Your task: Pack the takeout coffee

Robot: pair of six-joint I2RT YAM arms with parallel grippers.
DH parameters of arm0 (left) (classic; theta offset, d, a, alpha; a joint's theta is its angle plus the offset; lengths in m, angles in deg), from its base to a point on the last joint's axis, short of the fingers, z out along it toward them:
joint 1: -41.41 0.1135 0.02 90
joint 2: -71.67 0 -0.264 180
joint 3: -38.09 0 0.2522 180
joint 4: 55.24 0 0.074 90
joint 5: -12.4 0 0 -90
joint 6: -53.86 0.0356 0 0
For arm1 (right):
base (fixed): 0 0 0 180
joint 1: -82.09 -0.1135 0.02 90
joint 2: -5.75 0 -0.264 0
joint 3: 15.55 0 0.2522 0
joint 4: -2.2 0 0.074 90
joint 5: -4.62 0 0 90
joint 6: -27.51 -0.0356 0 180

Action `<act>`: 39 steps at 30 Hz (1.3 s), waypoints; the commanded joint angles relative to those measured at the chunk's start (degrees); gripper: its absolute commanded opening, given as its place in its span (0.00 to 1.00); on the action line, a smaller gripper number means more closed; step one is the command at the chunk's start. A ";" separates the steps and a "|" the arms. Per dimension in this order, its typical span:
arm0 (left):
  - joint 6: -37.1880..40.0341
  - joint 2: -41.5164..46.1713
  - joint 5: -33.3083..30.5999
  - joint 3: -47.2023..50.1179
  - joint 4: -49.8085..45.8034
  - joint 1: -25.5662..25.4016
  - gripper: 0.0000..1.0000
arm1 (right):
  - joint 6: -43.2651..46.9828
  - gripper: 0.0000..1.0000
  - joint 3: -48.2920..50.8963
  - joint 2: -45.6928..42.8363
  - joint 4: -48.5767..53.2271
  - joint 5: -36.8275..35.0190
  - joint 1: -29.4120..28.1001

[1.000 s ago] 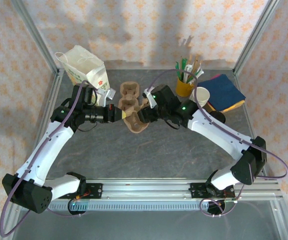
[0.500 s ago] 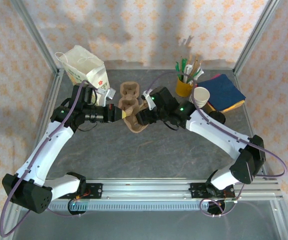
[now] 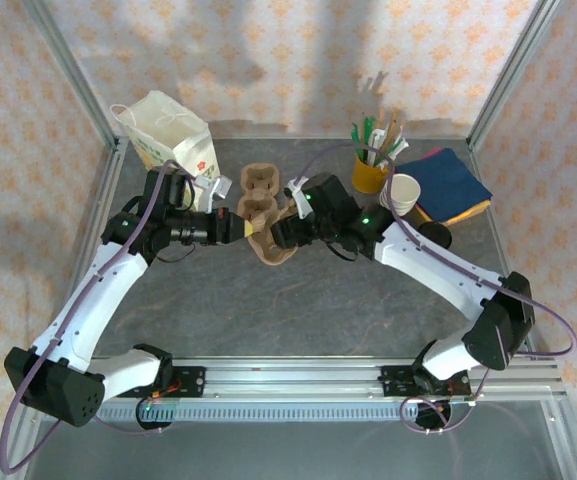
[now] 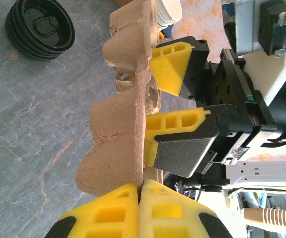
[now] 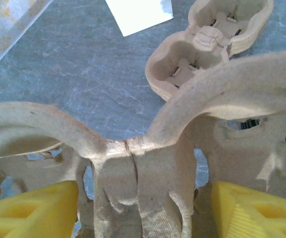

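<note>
On the grey stone-look desk (image 3: 298,320), two white arms reached in toward each other near the middle. The left fingers (image 4: 108,218) had yellow foam pads. They were pressed together on the thin edge of a brown cardboard cup carrier (image 3: 268,246). The right fingers (image 5: 252,208), yellow too, stood apart, one on each side of the carrier's middle part. Off to the right, well apart from the carrier, a round black plastic lid (image 3: 435,236) sat on the desk. Its side looked ribbed, and I could not tell if a pale paper cup was under it. Just behind the held carrier, a second brown carrier (image 3: 258,183) lay flat with its cup holes facing up. Farther back on the right was a stack of white paper cups (image 3: 402,192). Just beside it stood a yellow cup of sticks and straws (image 3: 371,172). A pile of dark blue napkins (image 3: 450,182) lay near them. In the far left corner stood a white paper bag with a flower print (image 3: 173,135).
</note>
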 commanded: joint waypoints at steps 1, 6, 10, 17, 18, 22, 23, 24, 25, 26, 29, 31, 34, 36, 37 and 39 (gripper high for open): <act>-0.16 0.11 1.64 0.43 2.36 0.35 0.00 | -1.31 0.70 0.93 -1.84 -2.28 -0.20 -0.14; -0.08 -0.04 1.64 0.60 2.37 0.35 0.00 | -0.89 0.65 1.23 -1.60 -1.88 -1.83 -0.19; -0.59 0.03 1.72 0.51 3.03 0.35 0.00 | -0.79 0.59 1.43 -1.31 -1.48 -2.66 -0.17; -0.86 0.04 1.46 0.34 3.16 0.35 0.00 | -0.49 0.49 1.45 -1.68 -0.96 -3.90 -0.18; -1.03 0.12 1.22 0.34 3.32 0.35 0.00 | -0.36 0.48 1.40 -1.85 -0.96 -4.05 -0.14; -3.65 0.80 0.23 0.98 6.42 0.33 0.00 | 0.64 0.45 1.26 -2.37 -0.13 -4.46 -0.15; -4.43 1.06 0.32 1.25 7.57 0.36 0.00 | 0.79 0.45 1.26 -2.59 0.09 -4.75 -0.18; -5.17 1.32 0.32 1.43 8.63 0.33 0.00 | 1.09 0.44 1.30 -2.74 0.25 -5.10 -0.19; -5.70 1.51 0.32 1.55 9.38 0.35 0.00 | 1.16 0.44 1.36 -3.03 0.36 -5.27 -0.16; -6.16 1.81 0.24 1.57 10.09 0.35 0.05 | 1.34 0.43 1.36 -3.24 0.58 -5.46 -0.19; -6.98 1.90 -1.21 1.11 10.64 0.35 0.28 | 1.88 0.42 1.40 -3.94 1.02 -5.94 -0.12; -7.29 1.88 -3.37 0.28 10.11 0.39 0.42 | 2.26 0.42 1.58 -4.36 1.31 -6.31 -0.19; -7.15 1.89 -7.05 -2.09 8.57 0.52 0.48 | 2.50 0.40 1.66 -4.83 2.06 -6.52 -0.14; -7.10 2.09 -10.51 -4.33 7.43 0.83 0.52 | 2.46 0.40 1.88 -4.99 2.59 -6.71 -0.18; -7.11 2.12 -13.24 -5.91 6.41 1.18 0.54 | 2.52 0.40 1.90 -5.02 2.94 -6.80 -0.19; -7.07 1.72 -18.94 -9.33 3.59 2.87 0.62 | 2.33 0.40 2.07 -5.01 3.52 -6.95 -0.17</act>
